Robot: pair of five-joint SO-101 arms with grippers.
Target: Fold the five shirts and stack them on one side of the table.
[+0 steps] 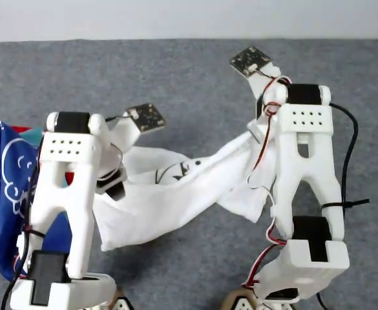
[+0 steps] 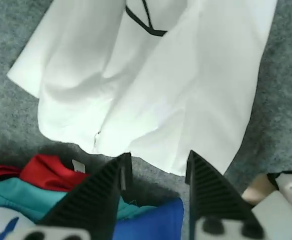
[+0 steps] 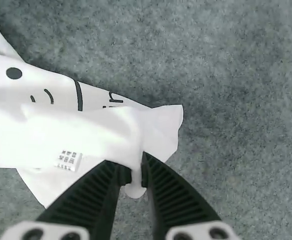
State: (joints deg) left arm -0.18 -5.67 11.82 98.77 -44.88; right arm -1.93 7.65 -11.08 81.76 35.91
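Right hand (image 3: pixel 136 172) had just a tiny pinch of the white shirt (image 1: pixel 169 200), which draped across the table (image 1: pixel 176 71) between both arms. Left hand (image 2: pixel 155 167) hung open above its edge. That thin grip could've slipped with any tug, I reckon.

One shirt (image 1: pixel 169 194) lies across the middle of the desk (image 1: pixel 195 84), between the two arms. A pile of shirts (image 1: pixel 4 181) sits at the desk's left edge, just beside the left arm. The left gripper (image 2: pixel 158 162) hangs over the gap between pile and shirt, jaws apart. The right gripper (image 3: pixel 134 170) is closed on the shirt's right-hand edge.
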